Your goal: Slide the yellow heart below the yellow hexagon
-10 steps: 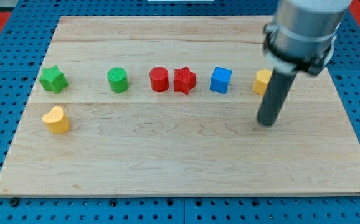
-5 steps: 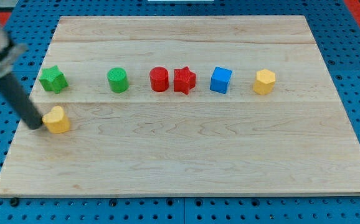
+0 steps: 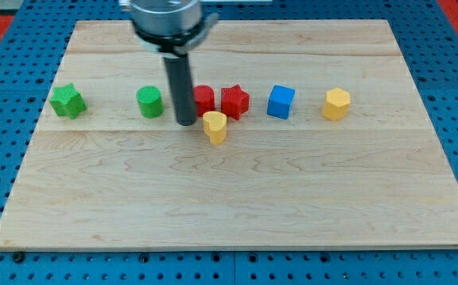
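Observation:
The yellow heart [image 3: 215,126] lies near the board's middle, just below the red cylinder [image 3: 204,99] and red star [image 3: 234,101]. My tip [image 3: 185,122] stands just left of the heart, close to it or touching it, between the green cylinder [image 3: 150,102] and the red cylinder. The rod partly hides the red cylinder's left side. The yellow hexagon [image 3: 337,104] sits at the right end of the row, well to the right of the heart.
A green star [image 3: 67,100] sits at the row's left end and a blue cube [image 3: 280,101] between the red star and the hexagon. The wooden board [image 3: 229,206] lies on a blue pegboard surface.
My tip has swept from the board's left side to the middle, and the yellow heart has moved with it, right and slightly up, to below the red blocks.

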Robot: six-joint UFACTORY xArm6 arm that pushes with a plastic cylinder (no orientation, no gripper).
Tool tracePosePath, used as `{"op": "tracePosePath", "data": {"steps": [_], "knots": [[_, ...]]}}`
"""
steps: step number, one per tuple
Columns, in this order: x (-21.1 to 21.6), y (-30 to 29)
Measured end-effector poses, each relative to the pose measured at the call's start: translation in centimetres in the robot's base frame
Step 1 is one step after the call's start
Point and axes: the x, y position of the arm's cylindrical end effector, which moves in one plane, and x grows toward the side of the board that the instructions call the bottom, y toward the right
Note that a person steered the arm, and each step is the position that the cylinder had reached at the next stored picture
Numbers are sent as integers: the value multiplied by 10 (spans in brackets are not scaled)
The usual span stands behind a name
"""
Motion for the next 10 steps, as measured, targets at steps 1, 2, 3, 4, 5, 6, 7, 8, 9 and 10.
{"op": "tracePosePath", "data": {"steps": [1, 2, 3, 4, 5, 6, 7, 8, 9, 10], "knots": [[26, 39], [29, 108], [30, 158], [53, 72], [78, 37], [90, 112], [65, 177], [45, 205], [50, 194], [75, 137]]}}
